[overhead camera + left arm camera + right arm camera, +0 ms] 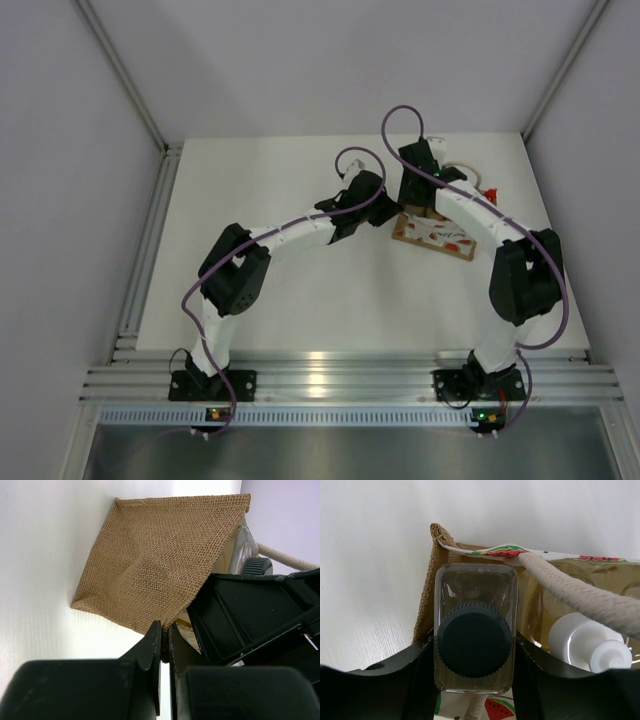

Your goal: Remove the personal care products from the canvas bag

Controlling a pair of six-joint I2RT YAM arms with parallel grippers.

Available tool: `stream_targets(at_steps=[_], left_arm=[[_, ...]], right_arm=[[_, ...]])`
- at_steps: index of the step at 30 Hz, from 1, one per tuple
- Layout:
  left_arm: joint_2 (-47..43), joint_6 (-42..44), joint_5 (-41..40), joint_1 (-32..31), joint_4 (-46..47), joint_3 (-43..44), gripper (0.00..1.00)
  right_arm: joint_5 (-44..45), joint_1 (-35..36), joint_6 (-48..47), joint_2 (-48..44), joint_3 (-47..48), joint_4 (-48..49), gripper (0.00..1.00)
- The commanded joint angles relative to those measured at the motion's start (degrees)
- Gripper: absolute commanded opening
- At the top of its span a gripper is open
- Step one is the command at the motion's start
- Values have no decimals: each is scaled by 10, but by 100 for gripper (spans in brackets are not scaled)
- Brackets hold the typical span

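Gripping: right gripper [472, 655] clamped on the square clear bottle [475, 587], one finger against each side, dark cap [474, 640] nearest the wrist.
Left gripper [164, 637]: clenched on the woven edge of the canvas bag [155, 555].
Bag: just ahead of both jaws, on the table [370, 555].
White-capped bottle [587, 645]: just right of the right jaws, under the cream handle [570, 587].

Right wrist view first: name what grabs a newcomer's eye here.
A square clear bottle with a dark cap fills the middle, clamped by the right gripper at the mouth of the brown bag. In the left wrist view, the left gripper pinches the bag's edge.
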Motion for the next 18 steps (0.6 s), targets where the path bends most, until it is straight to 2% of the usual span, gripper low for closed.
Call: stream_targets(at_steps=[1,11,18], left_arm=[[-11,4,-32,13,-53,-16,0],[-8,-2,-31,13,-53,-14,0],[-8,9,-32,13,-53,-13,0]], right_arm=[[15,4,-26,-36,62,14,0],[15,4,-58,-90,125,-3,0],[2,5,-69,-152,128,-15,0]])
